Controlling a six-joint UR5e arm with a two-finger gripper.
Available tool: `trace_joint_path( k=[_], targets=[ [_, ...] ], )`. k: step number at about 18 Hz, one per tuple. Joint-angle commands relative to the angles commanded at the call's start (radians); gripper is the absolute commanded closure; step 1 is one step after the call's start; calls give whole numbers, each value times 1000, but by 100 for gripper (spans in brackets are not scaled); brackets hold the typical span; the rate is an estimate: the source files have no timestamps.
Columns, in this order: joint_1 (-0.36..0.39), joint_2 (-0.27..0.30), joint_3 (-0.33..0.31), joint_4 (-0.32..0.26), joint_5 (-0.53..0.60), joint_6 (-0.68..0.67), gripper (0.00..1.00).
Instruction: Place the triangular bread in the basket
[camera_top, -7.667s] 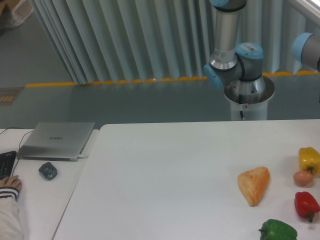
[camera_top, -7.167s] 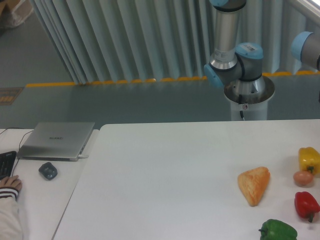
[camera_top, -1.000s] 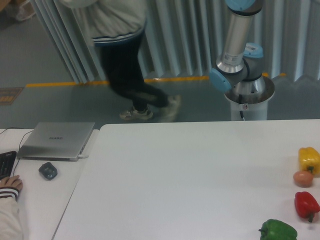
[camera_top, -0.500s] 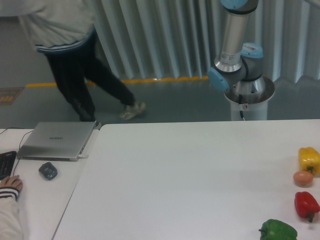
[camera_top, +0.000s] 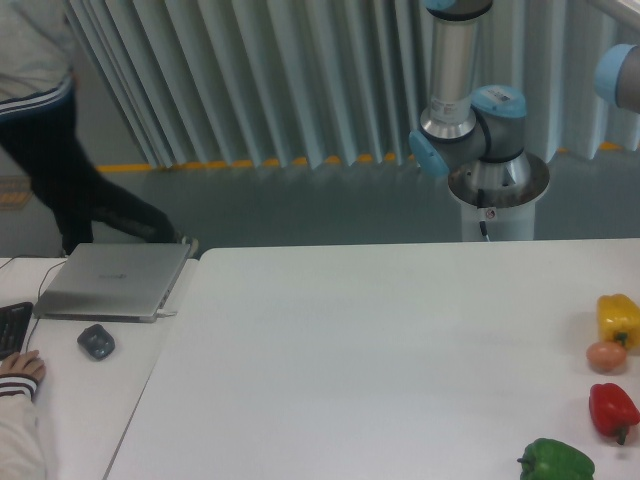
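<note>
At the near edge of the white desk (camera_top: 380, 360), on the right, a green pepper (camera_top: 556, 461) is seen. Just behind it a red pepper (camera_top: 613, 409) is set. Next comes a small tan ball (camera_top: 606, 356), and it is touched by a yellow pepper (camera_top: 618, 319) behind it. At the near left a hand (camera_top: 20, 367) is laid by a keyboard (camera_top: 12, 327). A dark mouse (camera_top: 96, 341) and a shut laptop (camera_top: 113, 281) are placed behind. Farther back the robot arm (camera_top: 470, 130) is fixed on its stand. The jaws are cut off from view, so their state cannot be told. The bread and the basket are not seen anywhere. A person (camera_top: 50, 130) is seen walking at the far left.
</note>
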Motion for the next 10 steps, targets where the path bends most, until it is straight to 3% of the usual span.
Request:
trace_joint_path(
  k=[10],
  targets=[
    [-19, -14, -3, 0, 2, -9, 0]
  ],
)
